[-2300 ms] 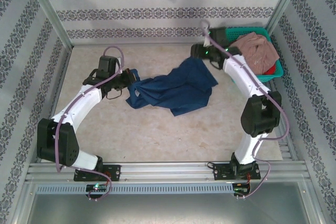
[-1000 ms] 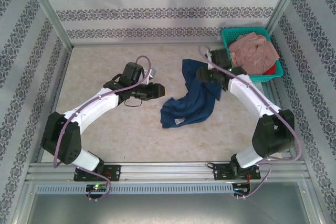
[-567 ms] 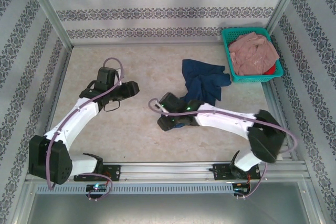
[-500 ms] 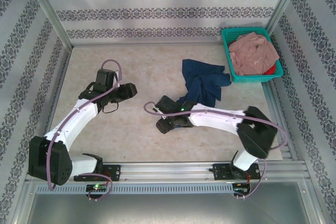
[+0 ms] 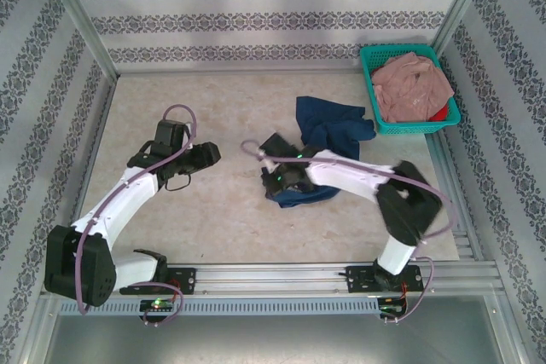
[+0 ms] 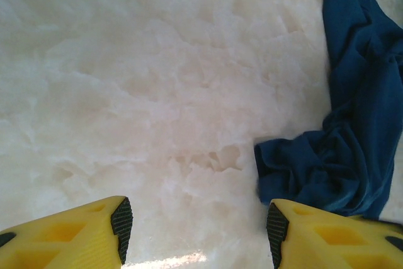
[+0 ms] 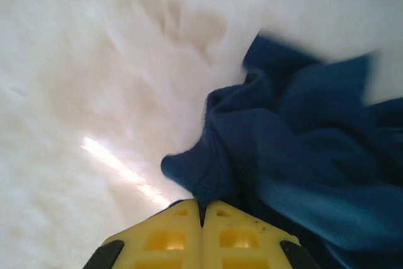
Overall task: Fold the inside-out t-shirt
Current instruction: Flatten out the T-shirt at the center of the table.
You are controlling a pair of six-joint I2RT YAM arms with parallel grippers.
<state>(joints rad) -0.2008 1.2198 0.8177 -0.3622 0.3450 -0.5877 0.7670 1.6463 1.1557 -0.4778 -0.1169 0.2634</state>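
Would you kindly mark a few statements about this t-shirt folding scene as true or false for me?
1. The left gripper is open above bare table. True.
2. The pink garment lies on the table. False: it sits in the green basket.
3. The right gripper is shut at the edge of the t-shirt. True.
4. The t-shirt is neatly folded. False: it lies crumpled.

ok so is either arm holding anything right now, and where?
The right gripper has its fingers shut on a bunched edge of the navy t-shirt, at the end nearest the arms. The left gripper is open, holding nothing.
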